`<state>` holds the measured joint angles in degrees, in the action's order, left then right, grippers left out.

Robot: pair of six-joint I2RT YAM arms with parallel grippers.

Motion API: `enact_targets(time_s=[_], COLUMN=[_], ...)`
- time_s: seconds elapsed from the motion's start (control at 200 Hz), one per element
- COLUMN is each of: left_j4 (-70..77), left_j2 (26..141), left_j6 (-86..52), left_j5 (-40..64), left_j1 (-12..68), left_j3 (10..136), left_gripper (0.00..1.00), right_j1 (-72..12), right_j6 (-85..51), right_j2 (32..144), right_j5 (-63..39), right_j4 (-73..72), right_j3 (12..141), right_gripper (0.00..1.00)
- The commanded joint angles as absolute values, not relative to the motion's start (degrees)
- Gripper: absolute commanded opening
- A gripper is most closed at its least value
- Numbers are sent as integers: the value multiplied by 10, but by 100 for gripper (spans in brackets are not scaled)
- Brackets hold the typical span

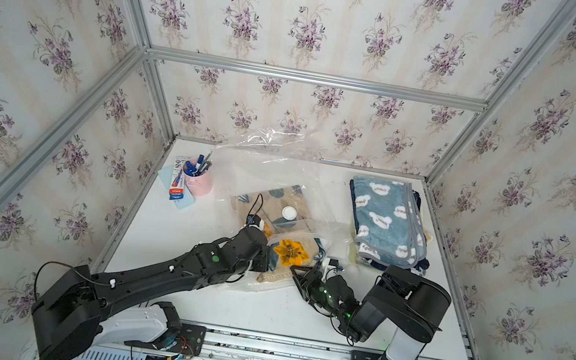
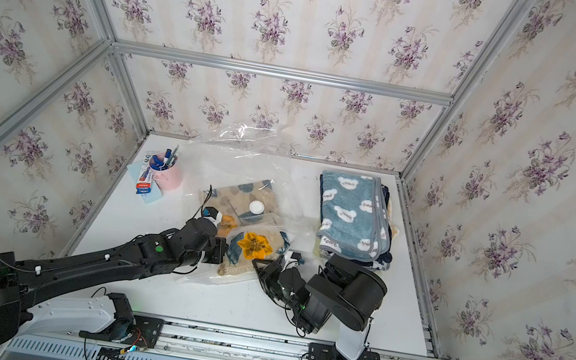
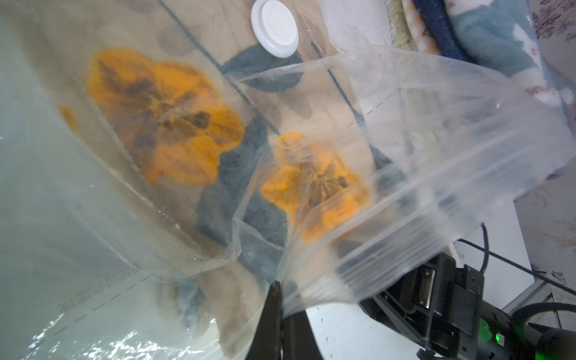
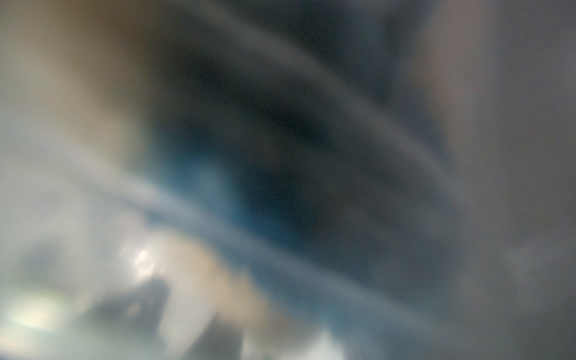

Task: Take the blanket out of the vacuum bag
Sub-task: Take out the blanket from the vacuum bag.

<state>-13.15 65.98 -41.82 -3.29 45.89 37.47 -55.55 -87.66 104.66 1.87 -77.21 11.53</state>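
Vacuum bag (image 3: 420,187) pinched by left hand (image 3: 280,293), seen from left wrist; right hand (image 1: 302,273) grip unclear, view blurred.

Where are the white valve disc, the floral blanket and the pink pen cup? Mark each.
white valve disc (image 1: 289,213): in a top view, centre of its cap.
floral blanket (image 1: 290,252): in a top view, its orange flower print.
pink pen cup (image 1: 202,186): in a top view, its side wall.

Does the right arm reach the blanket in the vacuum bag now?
Probably yes: the left tool pinches the vacuum bag edge, and the right tool sits at its mouth, beside the blanket.
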Motion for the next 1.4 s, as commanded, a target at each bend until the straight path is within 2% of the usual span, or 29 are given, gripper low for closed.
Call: enact_targets(time_s=[0.0, 0.14, 0.305, 0.509, 0.564, 0.774, 0.934, 1.174, 1.269, 1.394], left_j4=[-130, -137, -144, -150, -151, -150, -148, -145, -144, -137], left_j2=[655, 643, 630, 621, 618, 606, 608, 606, 606, 610], left_j6=[-405, -399, -396, -393, -392, -393, -393, -395, -394, -392], left_j5=[-27, -31, -33, -32, -32, -33, -27, -25, -26, -26], left_j1=[460, 460, 460, 461, 461, 461, 460, 462, 462, 462], left_j3=[379, 378, 373, 374, 374, 370, 371, 368, 367, 364], left_gripper=[0, 0, 0, 0, 0, 0, 0, 0, 0, 0], right_j1=[-561, -566, -566, -567, -566, -567, -568, -577, -586, -610], right_j6=[-900, -895, -877, -841, -834, -822, -845, -887, -893, -910], right_j2=[1047, 1051, 1043, 981, 961, 908, 940, 998, 1004, 1007], right_j5=[27, 38, 47, 45, 45, 40, 32, 17, 29, 86], right_j4=[-739, -710, -715, -665, -646, -592, -624, -690, -689, -690], right_j3=[125, 148, 158, 184, 193, 218, 202, 177, 170, 158], right_gripper=[51, 49, 29, 3, 0, 0, 9, 37, 46, 52])
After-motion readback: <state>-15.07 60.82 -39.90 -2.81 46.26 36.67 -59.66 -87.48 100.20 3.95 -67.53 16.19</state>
